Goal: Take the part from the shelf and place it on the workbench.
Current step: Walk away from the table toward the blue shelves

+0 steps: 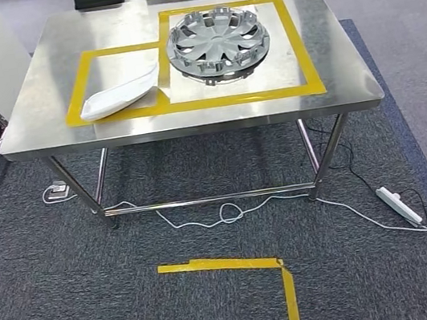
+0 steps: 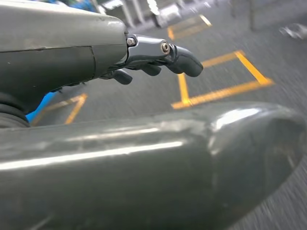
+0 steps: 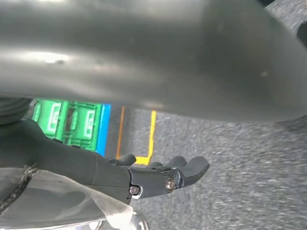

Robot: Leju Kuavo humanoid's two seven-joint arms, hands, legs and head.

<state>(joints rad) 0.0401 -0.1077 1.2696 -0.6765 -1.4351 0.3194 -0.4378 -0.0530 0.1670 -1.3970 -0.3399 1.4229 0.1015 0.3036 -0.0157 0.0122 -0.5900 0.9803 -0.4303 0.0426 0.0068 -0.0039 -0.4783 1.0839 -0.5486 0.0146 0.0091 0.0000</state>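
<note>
A silver spoked hubcap (image 1: 218, 43) is lying flat on the bench (image 1: 337, 67), upper centre of the frame, inside yellow tape (image 1: 301, 48). The left hand (image 2: 159, 55) and right hand (image 3: 163, 175) are hanging over carpet, fingers stretched out and holding nothing.

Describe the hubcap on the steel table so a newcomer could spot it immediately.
Start at the steel workbench and find the larger yellow-taped rectangle on its right half. The hubcap lies flat in that rectangle's far left corner. It is round, silver-grey and spoked with open slots, unlike the soft white bag in the smaller taped box beside it.
</note>
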